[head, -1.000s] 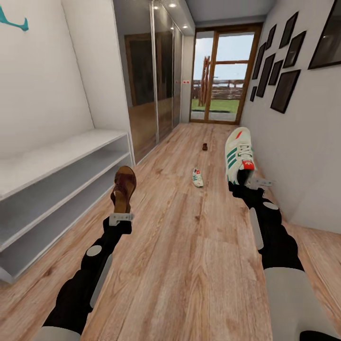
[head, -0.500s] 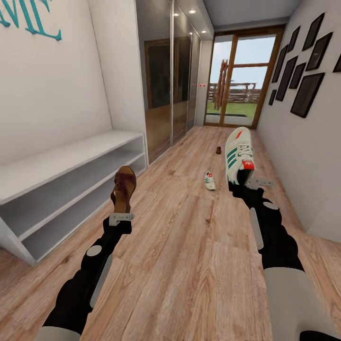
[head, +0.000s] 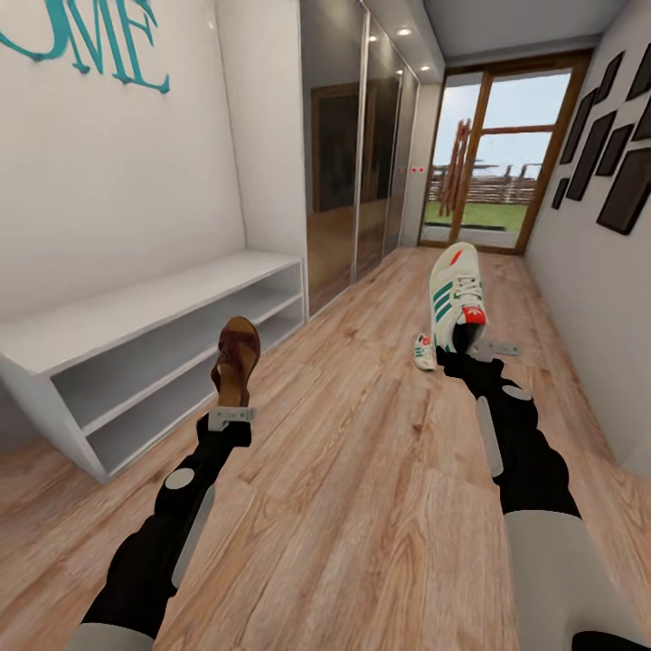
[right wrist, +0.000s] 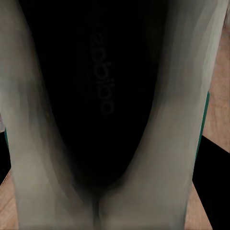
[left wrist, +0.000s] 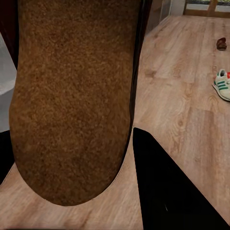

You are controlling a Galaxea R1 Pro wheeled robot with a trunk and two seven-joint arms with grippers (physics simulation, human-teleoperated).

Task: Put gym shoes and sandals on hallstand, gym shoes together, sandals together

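The white rack (head: 163,312) stands along the floor's (head: 362,470) left edge. Your right hand (head: 470,348) grips a stiff, light sneaker (head: 457,294) by its heel; your left hand (head: 231,414) clamps a slim sandal (head: 237,357). The other sneaker (head: 423,351) lies on the floor.

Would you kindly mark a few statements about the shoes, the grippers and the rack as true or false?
1. The left gripper holds a sandal. True.
2. The right gripper is empty. False: it holds a gym shoe.
3. The rack already carries shoes. False: its top and visible shelves are bare.
4. A second gym shoe lies on the floor. True.
5. The other sandal sits on the rack. False: it lies on the floor farther down the corridor.
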